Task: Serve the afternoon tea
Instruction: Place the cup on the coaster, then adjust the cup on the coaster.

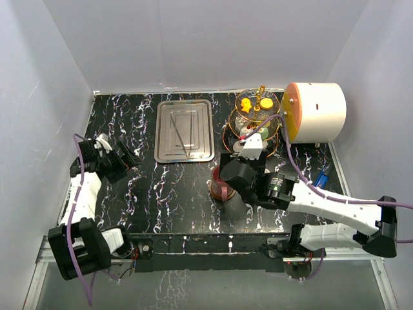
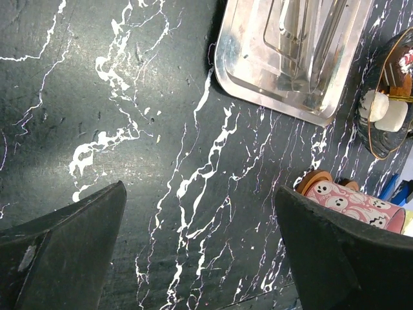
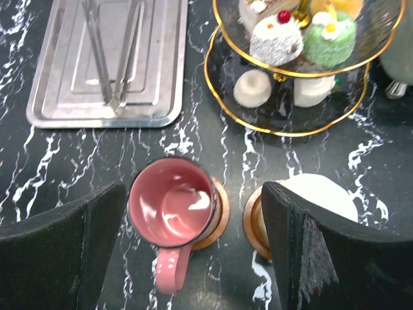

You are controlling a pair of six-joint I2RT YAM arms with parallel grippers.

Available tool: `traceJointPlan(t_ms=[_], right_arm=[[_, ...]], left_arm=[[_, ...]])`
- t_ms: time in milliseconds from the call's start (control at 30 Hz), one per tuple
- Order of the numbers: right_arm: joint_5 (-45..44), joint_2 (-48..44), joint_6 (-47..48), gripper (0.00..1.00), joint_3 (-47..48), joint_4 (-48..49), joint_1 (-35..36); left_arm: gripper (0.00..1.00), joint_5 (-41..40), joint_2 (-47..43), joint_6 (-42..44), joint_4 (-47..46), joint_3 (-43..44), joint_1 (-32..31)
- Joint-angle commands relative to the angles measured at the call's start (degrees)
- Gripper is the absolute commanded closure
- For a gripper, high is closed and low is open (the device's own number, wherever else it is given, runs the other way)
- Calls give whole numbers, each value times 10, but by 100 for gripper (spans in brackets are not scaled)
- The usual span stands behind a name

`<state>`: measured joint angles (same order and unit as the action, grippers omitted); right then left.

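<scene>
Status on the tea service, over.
Left pincer open, nothing in it. Right pincer open over maroon cup on its saucer. Cream cup close beside, crowding the pincer.

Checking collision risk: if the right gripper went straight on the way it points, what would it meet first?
Probably the maroon cup on its saucer, framed between its open fingers; depth is unclear.

Black marbled table [image 1: 161, 194], plain white walls [image 1: 193, 39]

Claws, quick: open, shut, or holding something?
Left claw: open, empty.
Right claw: open, holding nothing; pink cup under it, ungripped.
</scene>
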<state>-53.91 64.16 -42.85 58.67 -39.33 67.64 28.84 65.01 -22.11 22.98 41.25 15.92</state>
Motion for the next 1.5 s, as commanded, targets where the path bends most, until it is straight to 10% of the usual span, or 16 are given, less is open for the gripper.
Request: traceJointPlan(t_ms=[0, 867, 1467], right_arm=[[-26, -14, 75, 15, 22, 73, -36], [266, -49, 217, 16, 14, 177, -127], [383, -5, -77, 34, 27, -97, -108]], left_arm=[[1, -28, -40, 1, 13, 7, -17], [1, -213, -63, -11, 66, 137, -191], [1, -223, -104, -14, 83, 116, -196]])
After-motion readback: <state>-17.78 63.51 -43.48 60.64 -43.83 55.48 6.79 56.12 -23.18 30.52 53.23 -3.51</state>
